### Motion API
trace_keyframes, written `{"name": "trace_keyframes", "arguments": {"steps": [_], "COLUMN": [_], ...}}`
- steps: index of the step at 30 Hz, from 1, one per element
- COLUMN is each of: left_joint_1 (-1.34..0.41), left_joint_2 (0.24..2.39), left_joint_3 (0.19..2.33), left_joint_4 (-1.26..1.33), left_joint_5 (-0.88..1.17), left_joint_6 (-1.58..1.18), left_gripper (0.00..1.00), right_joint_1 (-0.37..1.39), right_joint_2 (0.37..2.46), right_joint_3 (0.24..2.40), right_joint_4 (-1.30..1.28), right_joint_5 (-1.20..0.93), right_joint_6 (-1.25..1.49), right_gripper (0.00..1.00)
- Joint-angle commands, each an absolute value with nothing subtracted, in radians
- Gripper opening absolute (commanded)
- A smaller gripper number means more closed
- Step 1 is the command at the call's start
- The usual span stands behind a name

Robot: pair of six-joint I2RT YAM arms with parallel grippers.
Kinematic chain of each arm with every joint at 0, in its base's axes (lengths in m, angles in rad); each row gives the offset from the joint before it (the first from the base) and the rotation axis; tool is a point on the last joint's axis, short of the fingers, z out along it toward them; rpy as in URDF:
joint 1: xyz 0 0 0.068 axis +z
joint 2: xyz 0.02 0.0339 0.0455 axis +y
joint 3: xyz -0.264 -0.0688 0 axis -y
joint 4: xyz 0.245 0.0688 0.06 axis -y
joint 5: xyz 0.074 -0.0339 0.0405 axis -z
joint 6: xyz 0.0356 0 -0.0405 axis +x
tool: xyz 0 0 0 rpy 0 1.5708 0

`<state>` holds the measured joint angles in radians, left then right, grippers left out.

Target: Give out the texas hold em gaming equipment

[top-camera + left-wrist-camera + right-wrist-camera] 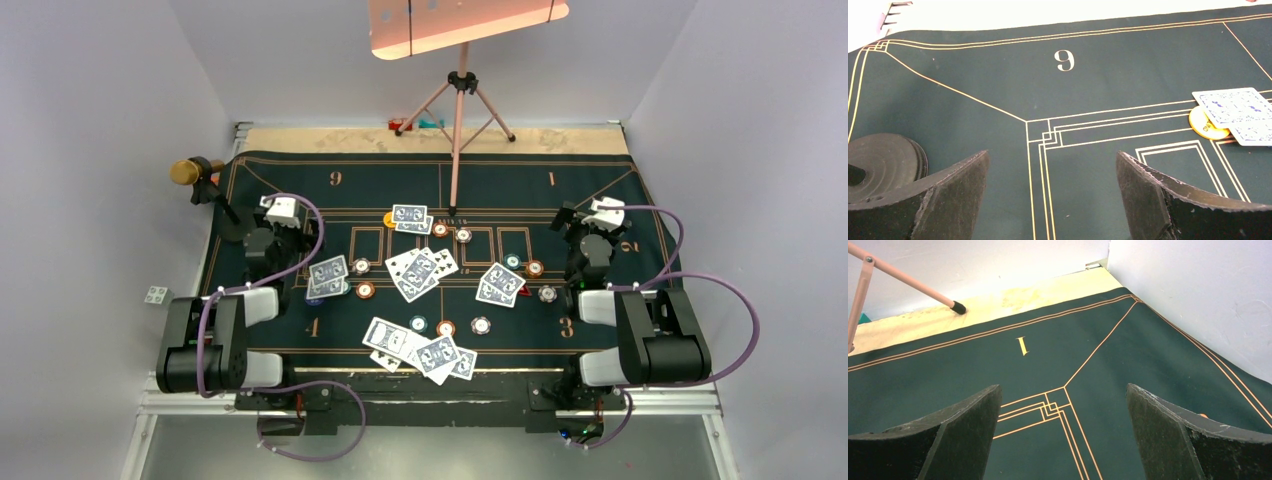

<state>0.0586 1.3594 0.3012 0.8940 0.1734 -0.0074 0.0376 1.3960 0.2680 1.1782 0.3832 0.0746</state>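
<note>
Top view. My left pincer [270,240] hangs over the left side of the green felt mat [300,180], and my right pincer [592,245] over the right side. Neither has hold of anything. The playing cards [420,270] lie some face-up, some face-down in five loose clusters across the middle of the mat: one centre, one far [410,217], one left just beside my left pincer [328,275], one right [500,284], one near [420,350]. Small chips are scattered between the clusters: an orange-brown chip [365,290], a teal chip [417,323], a white chip [481,324], and more near the right cluster. A yellow disc [389,219] touches the far cluster. A pink tripod [458,100] stands at the far edge of the worktop.

Left wrist. My two fingers [948,195] stand spread wide, only bare felt between them. Ahead is the printed 9 [1064,60]. At the right edge the yellow disc sits partly under two overlapping cards. At far left there is a dark round stand base [883,160], close beside my left finger.

Right wrist. My fingers [963,435] are just as wide apart, gripping nothing; gold lines and felt lie between them. A printed 1 [1021,346] lies ahead, and a tripod foot [959,307] rests on the bare worktop strip [1013,297] beyond. No cards or chips can be made out here.
</note>
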Motion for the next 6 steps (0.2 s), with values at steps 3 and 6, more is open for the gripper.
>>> {"name": "trace_keyframes", "arguments": {"steps": [3, 6], "left_joint_1": [0.056, 0.055], "left_joint_2": [1.358, 1.354], "left_joint_3": [0.321, 0.317], "left_joint_4": [0.910, 0.915], "left_joint_5": [0.174, 0.174], "left_joint_6": [-0.011, -0.012], "left_gripper": [1.00, 1.00], "right_joint_1": [0.039, 0.038], "right_joint_2": [1.386, 1.385], "right_joint_3": [0.285, 0.285], "right_joint_4": [1.218, 1.218], "right_joint_5": [0.408, 0.408], "right_joint_6": [0.064, 0.065], "right_gripper": [0.98, 0.98]}}
